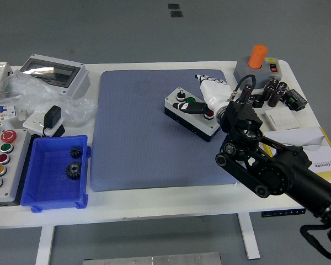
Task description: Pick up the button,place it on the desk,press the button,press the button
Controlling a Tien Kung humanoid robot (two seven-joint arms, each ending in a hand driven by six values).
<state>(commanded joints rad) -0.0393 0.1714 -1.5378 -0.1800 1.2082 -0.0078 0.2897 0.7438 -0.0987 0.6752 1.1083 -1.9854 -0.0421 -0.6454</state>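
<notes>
A white-topped, black-sided button box (176, 110) lies at an angle on the blue mat (138, 132), right of centre. Its top carries a black knob (181, 97), a green button (191, 101) and a red button (209, 114). My right hand (204, 96) reaches in from the lower right and is over the box. Its white fingers (212, 87) stretch out straight past the box's far edge. A dark thumb (195, 109) lies flat on the box's top between the green and red buttons. No fingers are wrapped around the box.
At the left are a blue bin (44, 193) holding two gears, a grey panel (14, 165) with several coloured buttons, a black adapter (53, 115) and a clear-lidded enclosure (58, 74). At the far right are an orange knob on a grey base (257, 59), black cylinders (273, 94) and papers (314, 143).
</notes>
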